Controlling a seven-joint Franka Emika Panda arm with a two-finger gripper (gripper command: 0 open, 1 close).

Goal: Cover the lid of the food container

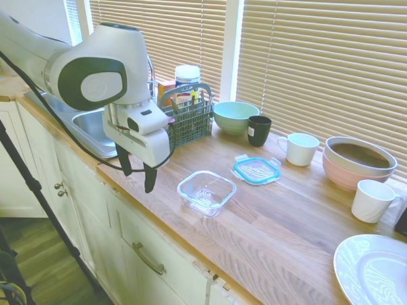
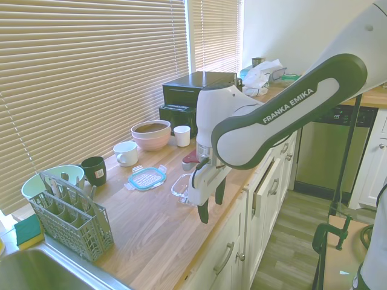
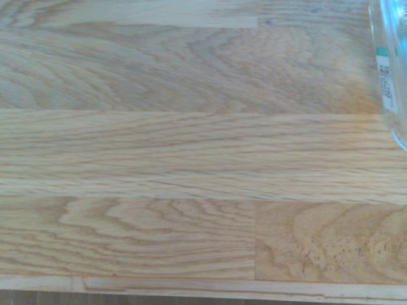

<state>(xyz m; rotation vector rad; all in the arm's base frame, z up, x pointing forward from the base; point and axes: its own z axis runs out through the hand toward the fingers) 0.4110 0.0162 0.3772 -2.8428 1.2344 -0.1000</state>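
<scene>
The food container [image 1: 206, 192], a small clear glass dish, sits uncovered on the wooden counter near its front edge. Behind it, toward the window, the lid [image 1: 257, 170] lies flat, clear with a light blue rim. My gripper [image 1: 137, 175] hangs over the counter to the sink side of the container, open, with nothing between its fingers. In the second exterior view the gripper [image 2: 211, 202] hides part of the container [image 2: 179, 184], and the lid [image 2: 147, 177] lies beyond it. The wrist view shows bare wood and one edge of the container [image 3: 389, 70].
A grey cutlery rack [image 1: 189, 119] and the sink [image 1: 95, 129] stand behind the gripper. Along the window are a green bowl [image 1: 235, 116], a black mug [image 1: 259, 130], a white mug [image 1: 300, 148], stacked bowls [image 1: 359, 161] and another white mug [image 1: 372, 200]. A white plate [image 1: 373, 278] lies at the right.
</scene>
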